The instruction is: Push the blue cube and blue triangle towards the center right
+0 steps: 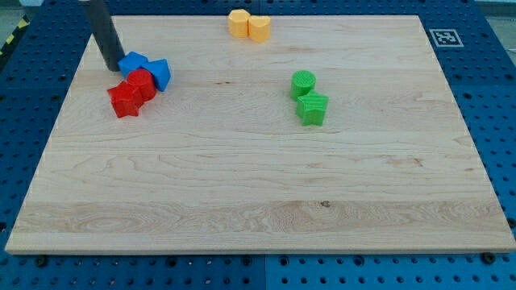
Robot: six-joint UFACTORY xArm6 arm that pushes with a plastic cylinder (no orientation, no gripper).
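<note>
Two blue blocks sit at the board's upper left: one (134, 62) right by my tip, the other (160, 73) just to its right; which is the cube and which the triangle is hard to tell. My tip (111, 66) stands at the left edge of the left blue block, touching or nearly touching it. Two red blocks (142, 83) (125, 99) lie directly below the blue ones, packed against them.
Two yellow blocks (239, 22) (259, 28) sit at the top edge, centre. Two green blocks (303, 83) (312, 108) sit right of centre, one above the other. The wooden board (258, 201) lies on a blue pegboard table.
</note>
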